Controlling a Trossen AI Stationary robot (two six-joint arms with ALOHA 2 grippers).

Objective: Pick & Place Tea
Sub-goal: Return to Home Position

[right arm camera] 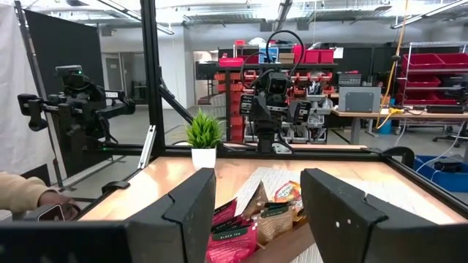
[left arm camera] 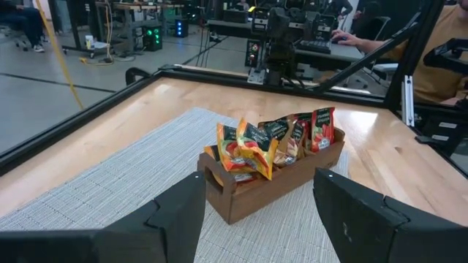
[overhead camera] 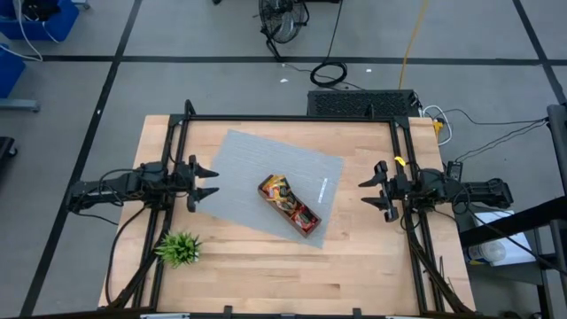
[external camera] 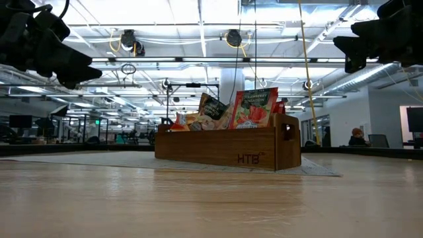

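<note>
the left gripper hangs over the left side of the wooden table, just beside the edge of the grey woven mat, its two fingers spread wide and released. the right gripper hangs over the table's right side, just off the mat's other edge, pointing inward toward the left one, its fingers likewise parted and holding nothing. in the low view both arms show only as dark shapes in the upper corners, well above the tabletop. between the grippers, apart from both, the wooden tray lies diagonally on the mat, toward the corner nearest the right arm. the tea sachets are packed inside the tray, standing on edge and leaning against one another, their tops poking above its walls: orange-yellow ones at the end toward the left arm, darker ones in the middle, red ones at the end toward the right arm. which compartment each darker sachet sits in cannot be told. a green spiky plant stands on the bare wood near the left arm's base, well apart from the tray. beyond the table, a person in an orange-brown sleeve sits at a desk.
</note>
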